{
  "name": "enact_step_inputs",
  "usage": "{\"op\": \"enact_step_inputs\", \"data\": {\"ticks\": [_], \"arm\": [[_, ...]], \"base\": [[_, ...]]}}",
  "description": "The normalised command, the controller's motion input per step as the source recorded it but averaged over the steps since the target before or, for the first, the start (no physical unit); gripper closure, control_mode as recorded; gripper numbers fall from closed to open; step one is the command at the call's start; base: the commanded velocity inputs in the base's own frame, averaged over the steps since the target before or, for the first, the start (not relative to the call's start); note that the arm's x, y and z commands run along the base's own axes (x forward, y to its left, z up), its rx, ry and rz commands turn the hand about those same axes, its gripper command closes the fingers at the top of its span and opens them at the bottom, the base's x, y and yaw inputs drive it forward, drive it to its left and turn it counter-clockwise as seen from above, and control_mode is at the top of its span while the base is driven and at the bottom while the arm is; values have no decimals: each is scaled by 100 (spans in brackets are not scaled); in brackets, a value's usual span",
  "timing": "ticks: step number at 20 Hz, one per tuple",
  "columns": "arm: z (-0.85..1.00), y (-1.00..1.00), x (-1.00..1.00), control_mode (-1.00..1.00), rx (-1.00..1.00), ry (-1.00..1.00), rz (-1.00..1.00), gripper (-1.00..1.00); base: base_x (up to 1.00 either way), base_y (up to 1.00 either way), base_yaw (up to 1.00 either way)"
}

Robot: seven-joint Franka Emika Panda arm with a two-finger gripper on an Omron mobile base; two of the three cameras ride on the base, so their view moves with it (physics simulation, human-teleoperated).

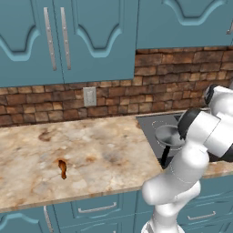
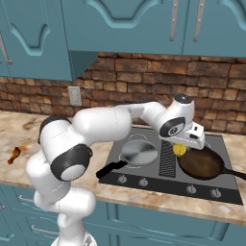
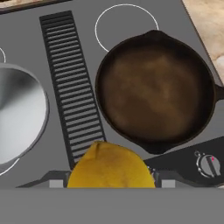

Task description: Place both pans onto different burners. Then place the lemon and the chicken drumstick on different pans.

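The hand (image 2: 185, 144) hangs over the cooktop (image 2: 144, 173), above the black vent strip (image 2: 167, 163) between the two pans. It has the lemon (image 2: 179, 150) in its grip: in the right base view the yellow fruit sits directly under the hand, and in the hand view the lemon (image 3: 110, 168) lies at 6 o'clock, pressed between the fingers, so the fingers are closed only as far as the fruit allows.

From the hand, the brown pan (image 3: 155, 92) lies at about 2 o'clock, on a burner, with its handle going off to 3 o'clock. A free burner (image 3: 126, 26) shows at 12 o'clock, just beyond this pan. The silver pan (image 3: 19, 113) lies at 9 o'clock, on the other side of the strip (image 3: 72, 87).

In the right base view the brown pan (image 2: 202, 163) is just beside the lemon, at its 4 o'clock, and the silver pan (image 2: 138, 152) is at its 9 o'clock.

The drumstick (image 1: 62, 168) lies on the counter (image 1: 91, 150), well apart from the cooktop; in the left base view it is at 9 o'clock from the silver pan (image 1: 169, 135).
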Motion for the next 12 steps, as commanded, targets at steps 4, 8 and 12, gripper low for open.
{"op": "enact_step_inputs", "data": {"ticks": [4,8,12], "arm": [[-21,-30,28,-100,3,-1,0,100],[-37,-35,31,-100,2,-5,0,100],[-27,-34,26,-100,2,-2,0,100]], "base": [[0,0,0],[0,0,0],[0,0,0]]}}
